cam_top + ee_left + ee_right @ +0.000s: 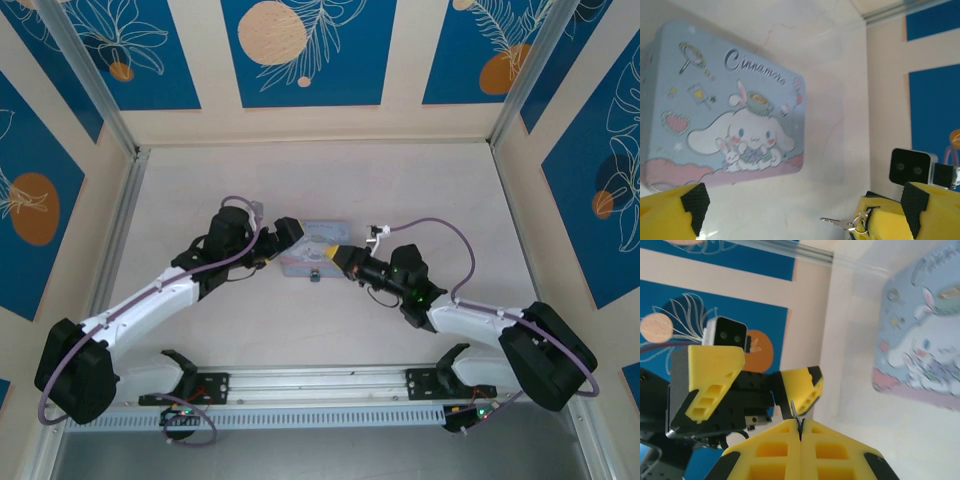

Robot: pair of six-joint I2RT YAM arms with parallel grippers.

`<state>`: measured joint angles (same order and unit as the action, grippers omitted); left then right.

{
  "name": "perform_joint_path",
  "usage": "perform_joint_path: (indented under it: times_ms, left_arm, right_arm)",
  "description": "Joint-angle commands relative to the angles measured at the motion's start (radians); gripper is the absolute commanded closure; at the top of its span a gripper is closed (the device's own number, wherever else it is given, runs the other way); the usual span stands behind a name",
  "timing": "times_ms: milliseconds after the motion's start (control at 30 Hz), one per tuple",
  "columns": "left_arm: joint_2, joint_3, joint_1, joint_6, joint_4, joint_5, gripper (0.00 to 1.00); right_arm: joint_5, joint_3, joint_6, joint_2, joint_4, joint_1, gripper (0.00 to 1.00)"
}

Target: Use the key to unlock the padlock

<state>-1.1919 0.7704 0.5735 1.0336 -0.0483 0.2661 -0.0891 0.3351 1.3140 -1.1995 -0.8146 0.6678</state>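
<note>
Silvery slim key [834, 221], rounded rectangular blue tin [725, 100]

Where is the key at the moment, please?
The key sits at the bottom of the left wrist view, pinched in the shut right hand and jutting out beside the tin.

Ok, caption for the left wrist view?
Open left gripper faces the blue cartoon tin; right gripper holds the key alongside.

Tin [320, 240] lies between left pincer [283, 236] and right pincer [338, 256], padlock [314, 275] at its near edge.
</note>
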Motion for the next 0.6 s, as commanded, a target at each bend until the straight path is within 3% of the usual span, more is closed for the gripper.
perform_joint_path:
  times_ms: [0, 333, 567]
  left_arm:
    - [0.028, -0.046, -0.003, -0.078, -0.053, 0.052, 0.01]
    - [0.068, -0.115, -0.001, -0.070, -0.036, -0.010, 0.01]
    - [0.081, -0.114, -0.001, -0.075, -0.046, -0.033, 0.01]
  right_arm:
    - [-0.010, -0.048, -0.050, 0.015, 0.064, 0.004, 1.00]
    - [-0.098, -0.015, -0.090, -0.189, -0.100, -0.006, 1.00]
    - [-0.177, 0.002, -0.024, -0.442, -0.383, -0.037, 1.00]
